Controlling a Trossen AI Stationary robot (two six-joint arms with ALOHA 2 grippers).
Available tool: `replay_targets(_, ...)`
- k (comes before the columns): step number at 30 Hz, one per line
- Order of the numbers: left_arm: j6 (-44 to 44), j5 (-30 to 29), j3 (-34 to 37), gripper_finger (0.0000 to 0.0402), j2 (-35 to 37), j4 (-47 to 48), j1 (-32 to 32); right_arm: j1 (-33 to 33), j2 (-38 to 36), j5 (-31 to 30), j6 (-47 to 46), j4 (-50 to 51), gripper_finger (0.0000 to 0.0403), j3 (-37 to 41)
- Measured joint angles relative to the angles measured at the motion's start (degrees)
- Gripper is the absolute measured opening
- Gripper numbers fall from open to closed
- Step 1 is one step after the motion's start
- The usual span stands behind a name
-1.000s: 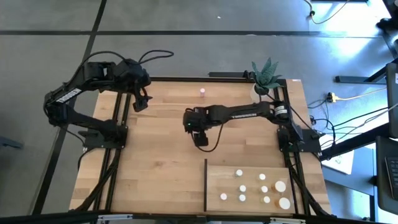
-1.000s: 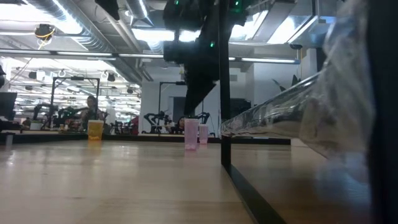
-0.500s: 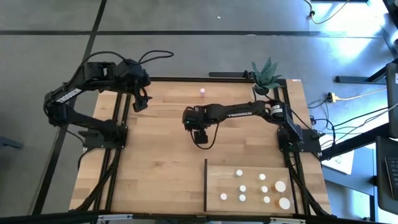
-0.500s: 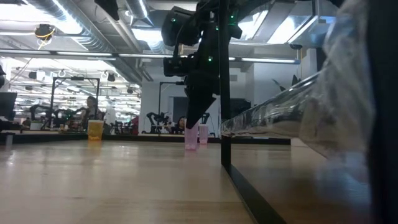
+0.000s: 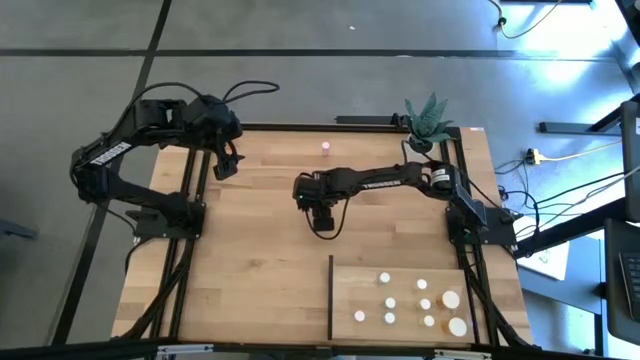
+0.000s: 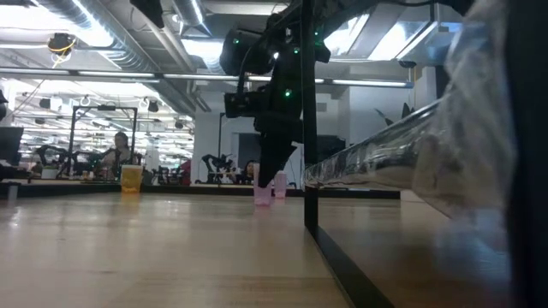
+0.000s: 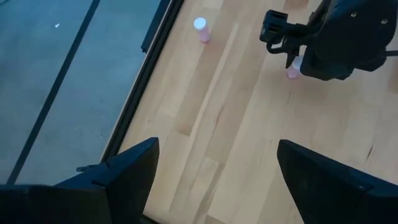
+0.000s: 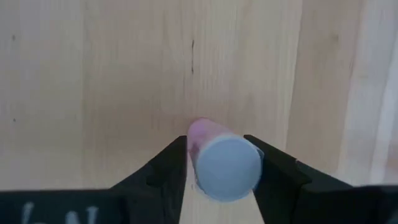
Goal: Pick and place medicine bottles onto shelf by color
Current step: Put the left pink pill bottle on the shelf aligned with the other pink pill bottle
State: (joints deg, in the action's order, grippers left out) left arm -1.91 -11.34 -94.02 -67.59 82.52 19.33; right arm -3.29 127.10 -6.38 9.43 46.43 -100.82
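High view: I see the right gripper (image 5: 322,222) reaching out over the middle of the table (image 5: 250,250), while the left gripper (image 5: 226,165) waits near the far left corner. A second pink bottle (image 5: 325,148) stands alone near the far edge, and the shelf (image 5: 355,295) lies at the near right with nine white-capped medicine bottles (image 5: 425,304) standing on it; a potted plant (image 5: 428,122) sits at the far right corner. Low view: the right gripper (image 6: 267,175) hangs down onto a pink bottle (image 6: 264,192) that stands upright on the wood, with the other pink one just behind it and the shelf's dark upright edge (image 6: 309,128) to the side; a person shows in the room beyond. Left wrist view: my left arm's fingers (image 7: 130,168) stand wide apart with nothing between them, and I see both pink bottles farther off, one under the right arm. Right wrist view: the two fingers (image 8: 168,165) stand either side of the pink bottle (image 8: 224,165), still closing and not yet clamped on it.
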Motion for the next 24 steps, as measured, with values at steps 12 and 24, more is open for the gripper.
replay_targets(12,0.0,0.0,0.0,0.0321,0.0,0.0,0.0,1.1,0.2,0.5,-0.1,-0.3,0.0112,0.0)
replay_targets(24,0.3,0.0,0.0,0.0321,0.0,0.0,0.0,4.6,-4.0,0.0,-3.4,11.2,0.0114,-7.2)
